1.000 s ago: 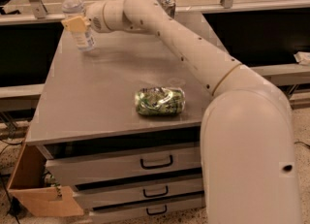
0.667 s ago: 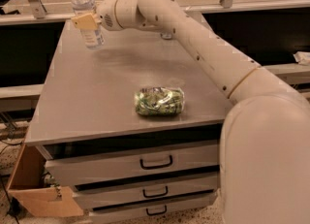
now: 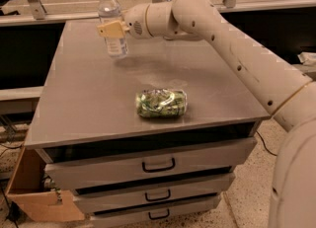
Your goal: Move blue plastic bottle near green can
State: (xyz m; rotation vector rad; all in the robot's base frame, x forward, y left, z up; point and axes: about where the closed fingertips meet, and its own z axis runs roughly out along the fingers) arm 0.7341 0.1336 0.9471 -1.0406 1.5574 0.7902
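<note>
Clear blue plastic bottle (image 3: 116, 45) near far-left table (image 3: 84, 98) corner, clamped in end effector (image 3: 111, 28); rear finger hidden. green can (image 3: 162, 103) well apart.

The bottle (image 3: 116, 45) is clear, glossy plastic with a white cap and paper-like label. At the table's far left the gripper (image 3: 109, 28), of matt yellowish plastic, clasps it. The arm (image 3: 237, 49) has a smooth cream shell with a soft sheen. The can (image 3: 162, 103) is shiny metal. The table (image 3: 89, 98) is brushed grey metal, as are the drawers (image 3: 197, 160). The box (image 3: 29, 192) at near left is matt brown cardboard.
</note>
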